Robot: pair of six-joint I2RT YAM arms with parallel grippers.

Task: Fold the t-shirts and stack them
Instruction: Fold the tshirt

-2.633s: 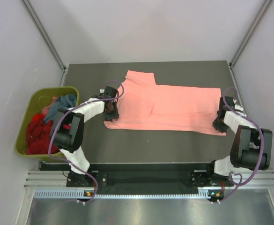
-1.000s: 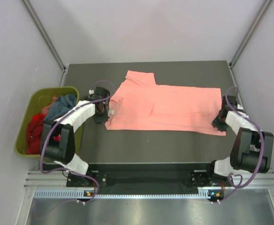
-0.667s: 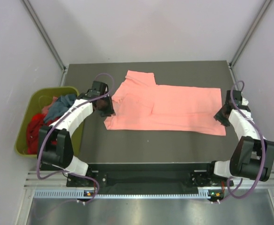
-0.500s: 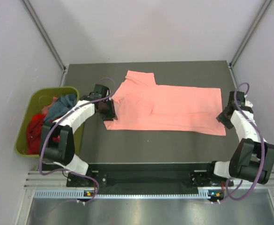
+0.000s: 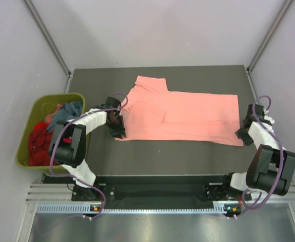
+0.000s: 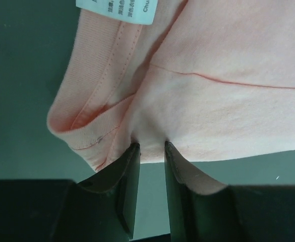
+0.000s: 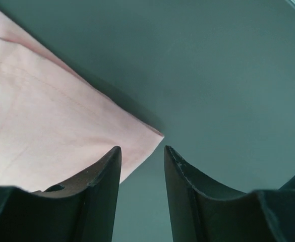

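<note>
1 salmon-pink t-shirt lies flat, left pincer narrowly parted, right pincer wider, at its edges.

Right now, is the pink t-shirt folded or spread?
Partly folded: the pink t-shirt lies flat, one sleeve out at the far side, the near edge straight with no sleeve showing.

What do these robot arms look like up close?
The left arm and right arm mix white links with chunky black joint blocks and trail looping purple cables. The left gripper and right gripper each end in two smooth black fingers.
</note>
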